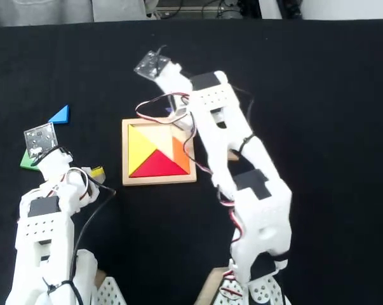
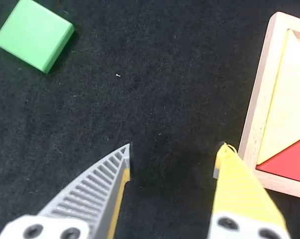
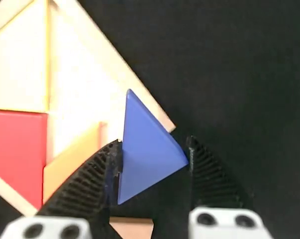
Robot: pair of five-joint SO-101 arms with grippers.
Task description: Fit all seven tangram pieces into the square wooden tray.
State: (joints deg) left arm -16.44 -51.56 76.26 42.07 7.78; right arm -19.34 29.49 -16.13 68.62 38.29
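Tangram pieces are seen from above inside the wooden tray [image 1: 124, 152]: a yellow piece [image 1: 140, 147], a red piece [image 1: 158, 165] and an orange piece [image 1: 180, 152]. A light blue triangle [image 1: 60, 115] and a green square [image 1: 28, 162] are laid on the black cloth [image 1: 318, 95], left of the tray.

From the left wrist, the left gripper [image 2: 174, 154] is seen part open above bare cloth, between the green square and the tray's rim.

From the right wrist, a dark blue triangle [image 3: 145, 149] is seen held by the right gripper [image 3: 154, 144], over the tray's edge, beside the orange piece.
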